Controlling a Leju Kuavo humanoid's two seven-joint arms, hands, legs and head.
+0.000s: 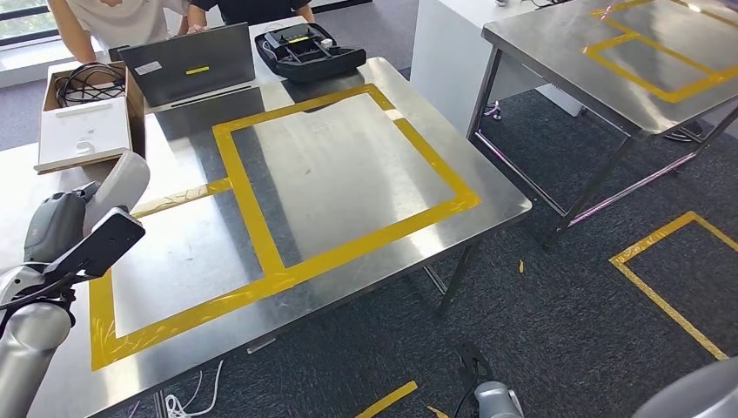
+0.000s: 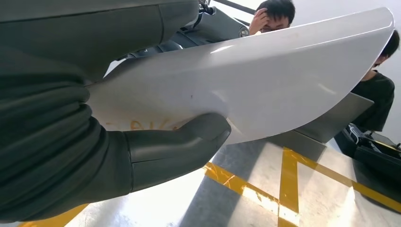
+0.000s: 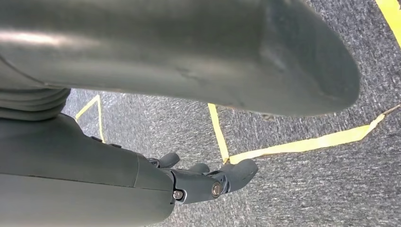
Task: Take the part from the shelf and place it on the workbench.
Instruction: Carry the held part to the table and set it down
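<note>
The robot's left hand (image 2: 142,156) gripped a curved white part (image 2: 265,85), its thumb pressed against one face. The part was held just above the left side of the steel workbench (image 1: 348,165), over yellow tape lines (image 1: 252,209). Its long axis ran away from the hand, the broad end toward a laptop (image 1: 187,65) and two people at the far edge. The right hand (image 3: 208,182) hung over grey carpet (image 3: 307,189), fingers loosely curled, holding nothing.
</note>
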